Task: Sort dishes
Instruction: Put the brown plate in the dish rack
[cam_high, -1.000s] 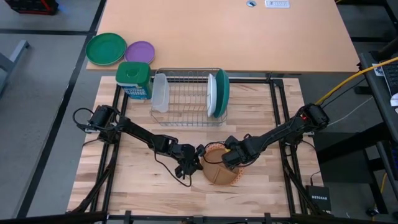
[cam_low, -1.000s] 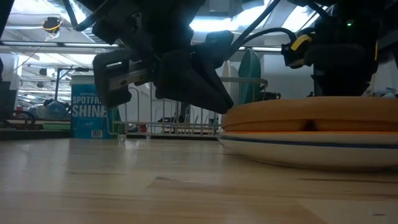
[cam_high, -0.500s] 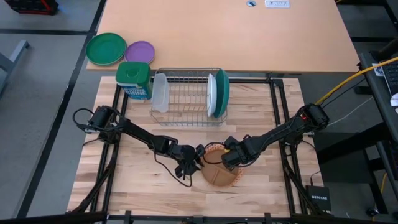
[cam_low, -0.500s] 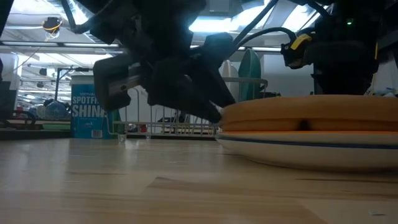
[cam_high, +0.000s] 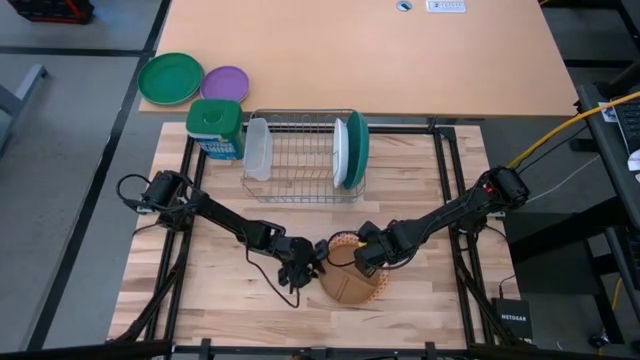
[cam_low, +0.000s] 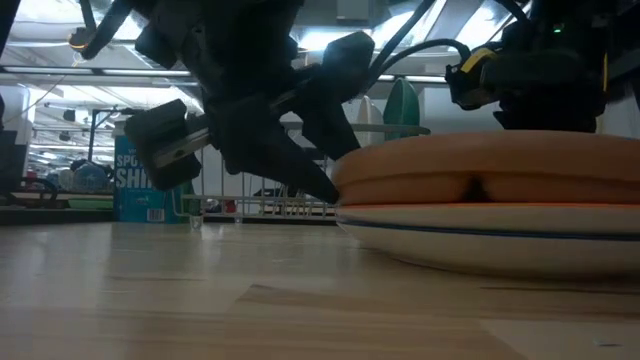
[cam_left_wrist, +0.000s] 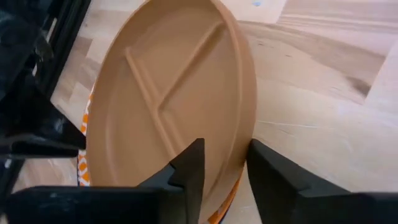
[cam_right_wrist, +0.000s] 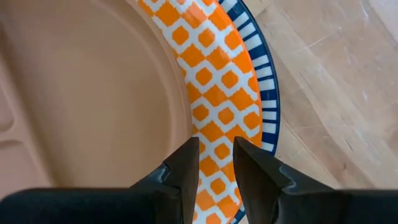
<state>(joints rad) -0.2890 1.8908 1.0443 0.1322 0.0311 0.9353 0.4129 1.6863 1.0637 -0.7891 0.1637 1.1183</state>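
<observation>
Stacking: brown divided plate (cam_high: 349, 287) lies on orange-patterned plate (cam_right_wrist: 227, 93), near front middle of the desk (cam_high: 230, 300).
Left gripper (cam_left_wrist: 222, 171): at the brown plate's rim, one finger inside, one outside; jaws spread a little, straddling the edge, grip not clear.
Right gripper (cam_right_wrist: 214, 163): above the patterned plate's rim on the far side; jaws slightly parted, pinching nothing visible.
Rack (cam_high: 300, 155): teal plate (cam_high: 358, 148) and white plate (cam_high: 342, 152) upright at its right end.
Off-desk: green plate (cam_high: 170, 78), purple plate (cam_high: 225, 82).

Green plastic tub with green lid and blue-and-white label: partial white lettering "SPO…" over "SHIN…"; remaining text hidden.
</observation>
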